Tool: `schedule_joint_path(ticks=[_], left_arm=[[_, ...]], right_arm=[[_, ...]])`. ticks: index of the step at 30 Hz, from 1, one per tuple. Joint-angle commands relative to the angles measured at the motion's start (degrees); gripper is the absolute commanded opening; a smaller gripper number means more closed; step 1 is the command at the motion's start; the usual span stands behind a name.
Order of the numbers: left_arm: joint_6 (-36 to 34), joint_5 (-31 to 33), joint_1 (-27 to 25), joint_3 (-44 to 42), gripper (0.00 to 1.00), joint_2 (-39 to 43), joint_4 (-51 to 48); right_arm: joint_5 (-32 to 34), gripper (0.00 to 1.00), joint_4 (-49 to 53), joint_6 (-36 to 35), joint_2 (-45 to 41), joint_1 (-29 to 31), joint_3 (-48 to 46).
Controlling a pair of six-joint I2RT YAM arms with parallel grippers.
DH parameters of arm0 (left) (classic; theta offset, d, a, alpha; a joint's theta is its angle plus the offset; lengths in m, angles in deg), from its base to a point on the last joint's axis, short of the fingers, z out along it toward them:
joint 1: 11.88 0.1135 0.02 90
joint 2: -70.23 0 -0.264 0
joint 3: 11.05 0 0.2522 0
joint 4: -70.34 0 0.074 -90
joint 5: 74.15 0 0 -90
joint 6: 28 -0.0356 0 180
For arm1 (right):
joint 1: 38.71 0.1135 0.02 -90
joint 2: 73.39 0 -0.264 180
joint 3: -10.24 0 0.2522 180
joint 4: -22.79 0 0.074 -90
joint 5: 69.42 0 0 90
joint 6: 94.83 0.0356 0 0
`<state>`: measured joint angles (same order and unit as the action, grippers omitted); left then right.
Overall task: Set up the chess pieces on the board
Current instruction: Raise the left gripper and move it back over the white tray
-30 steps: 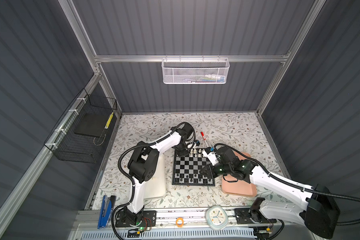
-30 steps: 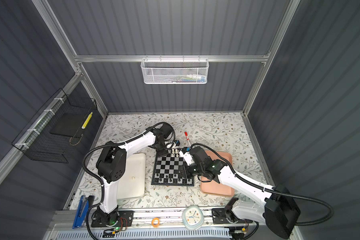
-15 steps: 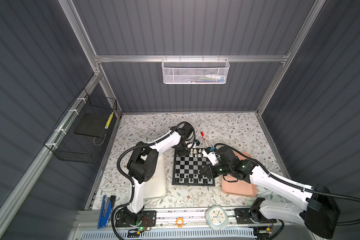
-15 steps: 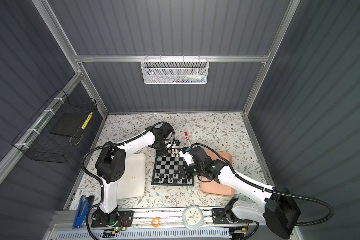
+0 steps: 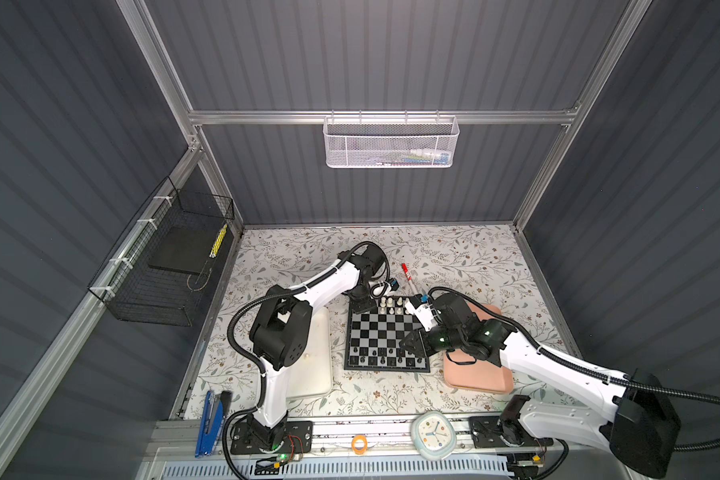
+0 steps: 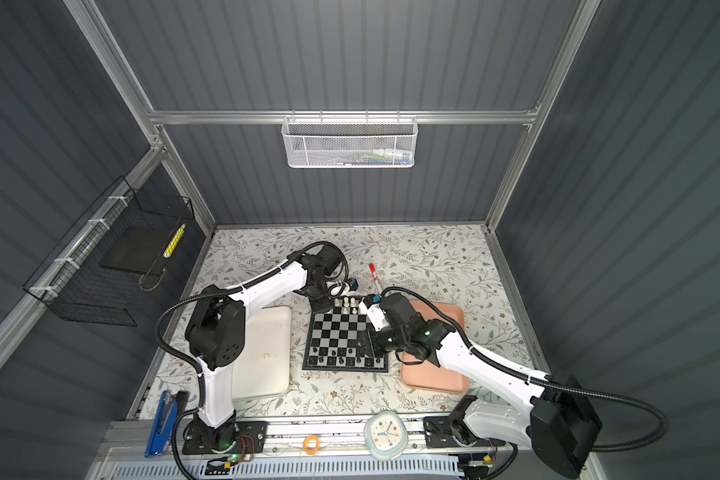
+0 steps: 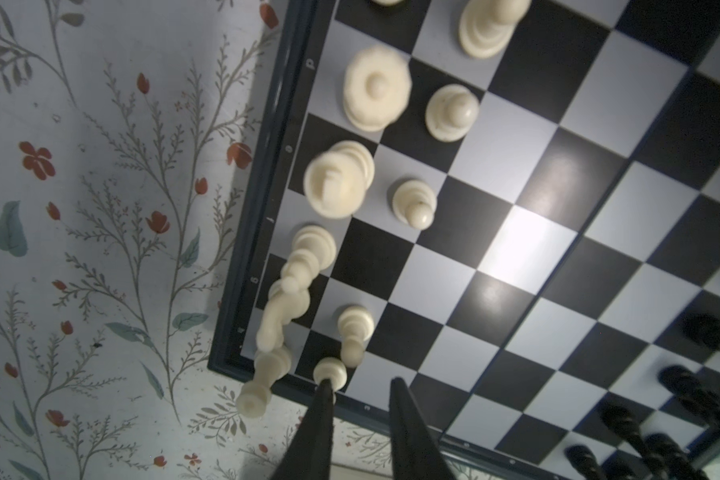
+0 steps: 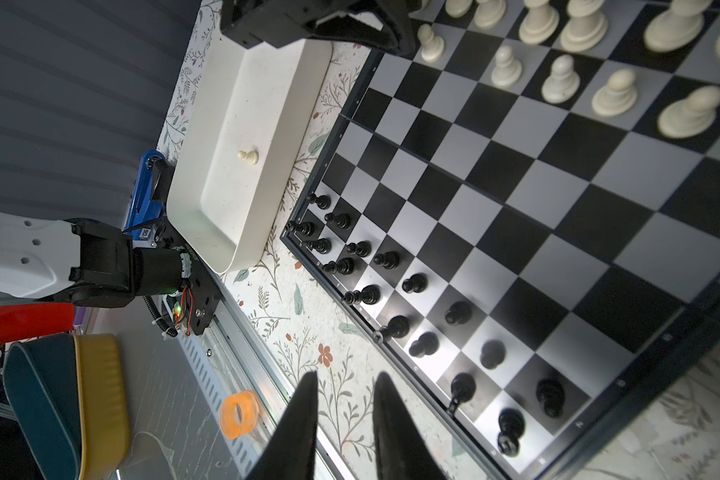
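1. Now your left gripper (image 7: 360,384) is slightly parted with nothing between its fingers. It sits low over the far-left corner of the board (image 7: 516,249).
2. One fingertip (image 7: 325,388) is right against a white pawn (image 7: 330,372). That pawn stands upright on the board, next to the corner piece. You cannot tell from this view whether finger and pawn actually touch.
3. Your right gripper (image 8: 346,376) is also parted by a narrow gap and holds nothing. In a top view it hangs over the board's right side (image 5: 412,340), close to the black rows.
4. You find the board (image 5: 385,332) flat on the flowered cloth, between the white tray (image 5: 316,361) and the pink tray (image 5: 474,376).
5. White pieces (image 5: 391,303) stand in rows along the far edge; the left wrist view blurs several of them.
6. Black pieces (image 8: 358,249) stand in two rows along the near edge, and both top views show them there (image 6: 337,359).
7. Middle squares are bare.
8. One tray pawn (image 8: 248,156) stands alone on the floor of the white tray, well apart from both grippers.
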<state>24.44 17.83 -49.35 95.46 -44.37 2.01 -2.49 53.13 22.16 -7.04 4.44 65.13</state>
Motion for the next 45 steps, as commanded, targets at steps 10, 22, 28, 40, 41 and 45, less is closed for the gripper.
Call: schedule_joint_path(ticks=[10, 22, 28, 40, 41, 45], left_arm=[[-1.9, 1.6, 0.0, -4.5, 0.3, 9.2, -3.2], [-1.9, -2.5, 10.1, -13.7, 0.49, 20.2, -6.9], [-2.4, -2.3, 13.6, -21.5, 0.55, 26.9, -5.9], [-4.5, -4.6, 20.9, -33.9, 0.57, 34.9, -5.1], [-4.6, -4.5, 21.0, -34.5, 0.57, 35.0, -4.9], [-4.5, -4.7, 21.1, -35.7, 0.58, 34.8, -4.1]], right_arm=[[-0.9, 0.26, 1.8, -0.7, 0.1, -0.3, 2.2], [-0.7, 0.25, 0.9, -1.7, 5.9, 1.6, 5.4], [-0.9, 0.24, -0.4, -2.4, 9.1, 3.0, 7.5], [-2.1, 0.25, -3.9, -2.1, 11.9, 3.7, 8.4], [-2.3, 0.25, -3.9, -2.0, 11.8, 3.8, 8.4], [-3.8, 0.25, -5.4, -1.1, 11.7, 4.4, 8.2]])
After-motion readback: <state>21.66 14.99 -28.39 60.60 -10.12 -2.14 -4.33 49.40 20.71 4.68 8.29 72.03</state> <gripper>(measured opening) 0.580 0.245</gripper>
